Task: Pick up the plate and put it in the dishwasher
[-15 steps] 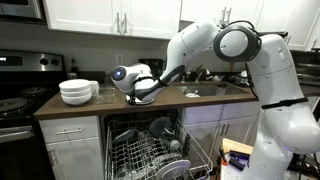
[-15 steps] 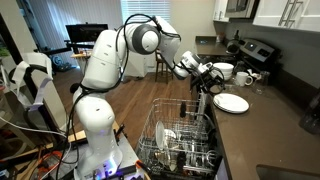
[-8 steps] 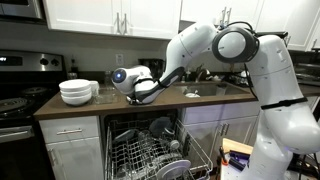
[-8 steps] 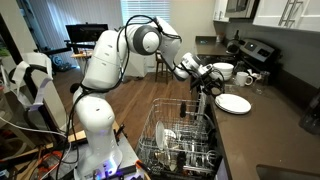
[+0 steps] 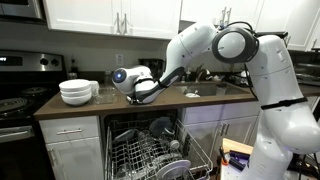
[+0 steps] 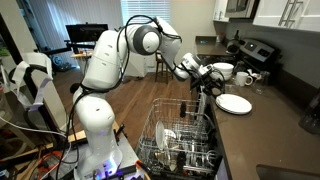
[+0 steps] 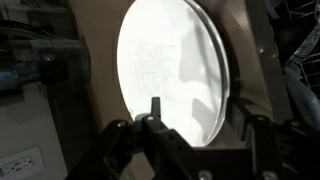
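The plate [image 6: 232,103] is small, flat and white, and lies on the brown countertop near its front edge. In the wrist view the plate [image 7: 170,70] fills the middle. My gripper [image 7: 200,118] is open, with one finger over the plate's face and the other outside its rim. In both exterior views the gripper [image 6: 205,82] [image 5: 137,96] hangs low over the counter at the plate, and hides it in one of them. The dishwasher [image 5: 145,150] stands open below the counter with its wire rack [image 6: 180,135] pulled out, holding several dishes.
A stack of deeper white bowls [image 5: 76,92] [image 6: 222,71] sits on the counter beside the plate. A black stove [image 5: 15,100] [image 6: 255,50] stands beyond the bowls. Cups [image 6: 247,77] sit near the bowls. The dishwasher's open door and rack stick out in front of the cabinets.
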Controlling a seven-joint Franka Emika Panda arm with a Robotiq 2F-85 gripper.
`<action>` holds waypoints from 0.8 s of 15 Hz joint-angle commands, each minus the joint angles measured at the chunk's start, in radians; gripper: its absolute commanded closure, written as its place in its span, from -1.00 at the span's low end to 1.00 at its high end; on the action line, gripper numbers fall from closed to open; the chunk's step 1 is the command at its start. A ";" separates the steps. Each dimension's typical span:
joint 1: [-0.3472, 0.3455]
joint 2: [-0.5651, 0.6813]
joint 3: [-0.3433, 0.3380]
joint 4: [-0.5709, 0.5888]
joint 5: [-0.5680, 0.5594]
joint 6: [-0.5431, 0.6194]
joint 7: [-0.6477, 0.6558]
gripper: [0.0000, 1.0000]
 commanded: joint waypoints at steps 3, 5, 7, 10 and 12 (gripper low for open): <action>-0.001 0.001 -0.006 -0.003 -0.011 -0.005 -0.006 0.22; -0.001 0.001 -0.007 -0.005 -0.012 -0.004 -0.006 0.56; -0.002 0.005 -0.008 -0.006 -0.013 -0.004 -0.006 0.58; -0.003 0.009 -0.011 -0.007 -0.014 -0.004 -0.007 0.40; -0.003 0.006 -0.012 -0.008 -0.018 -0.002 -0.007 0.71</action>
